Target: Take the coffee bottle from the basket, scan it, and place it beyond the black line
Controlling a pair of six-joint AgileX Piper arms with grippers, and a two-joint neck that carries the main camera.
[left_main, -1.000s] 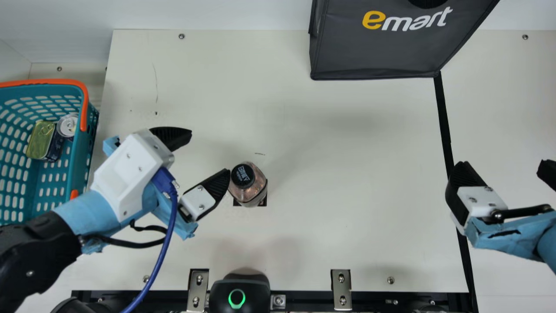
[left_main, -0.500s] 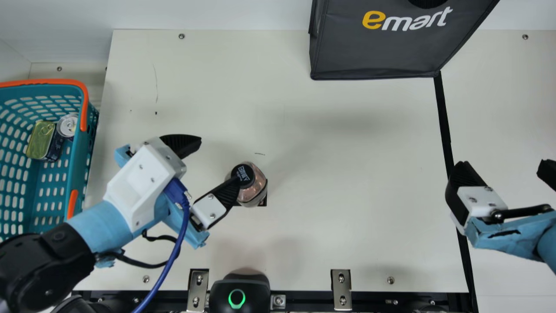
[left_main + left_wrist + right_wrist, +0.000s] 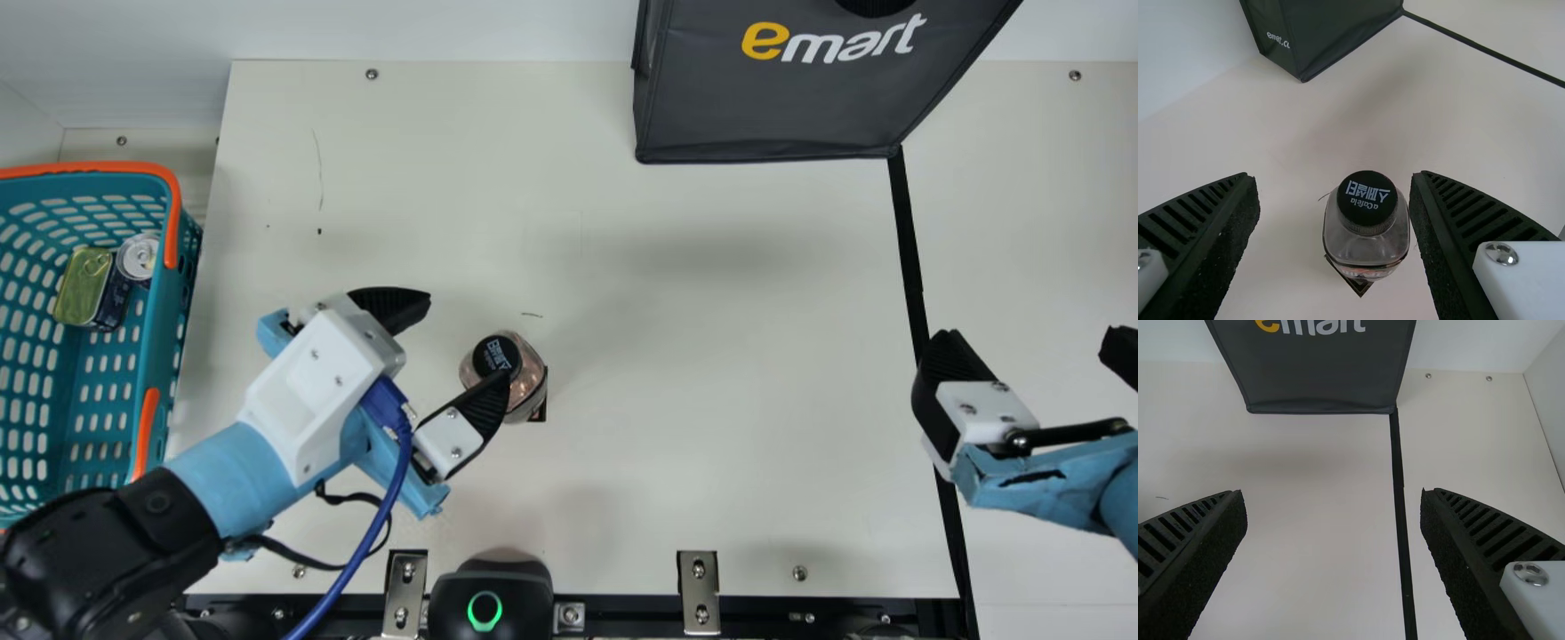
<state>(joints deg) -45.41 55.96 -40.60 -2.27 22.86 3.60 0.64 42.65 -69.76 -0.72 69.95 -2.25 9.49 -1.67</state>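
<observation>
My left gripper (image 3: 468, 336) is open in the main view, one finger overlapping the near side of the coffee bottle (image 3: 494, 357), which stands upright with its black cap up on a dark square mark. In the left wrist view the bottle (image 3: 1367, 230) shows between the spread fingers of the left gripper (image 3: 1333, 177), nearer one of them and not gripped. My right gripper (image 3: 1027, 342) stands open at the right, near the black line (image 3: 907, 240). The right wrist view has the right gripper (image 3: 1331, 492) with nothing between its fingers, above the black line (image 3: 1401, 513). A teal basket (image 3: 158, 356) is at the far left.
Two cans, one flat and green-gold (image 3: 84, 286) and one round-topped (image 3: 140, 256), lie in the basket. A dark bag (image 3: 773, 107) stands at the back. The scanner (image 3: 491, 596) with a green ring sits at the front edge, between metal brackets.
My left gripper has moved rightward and a little toward the front edge, its near finger now overlapping the bottle. The bottle and the right arm have stayed put.
</observation>
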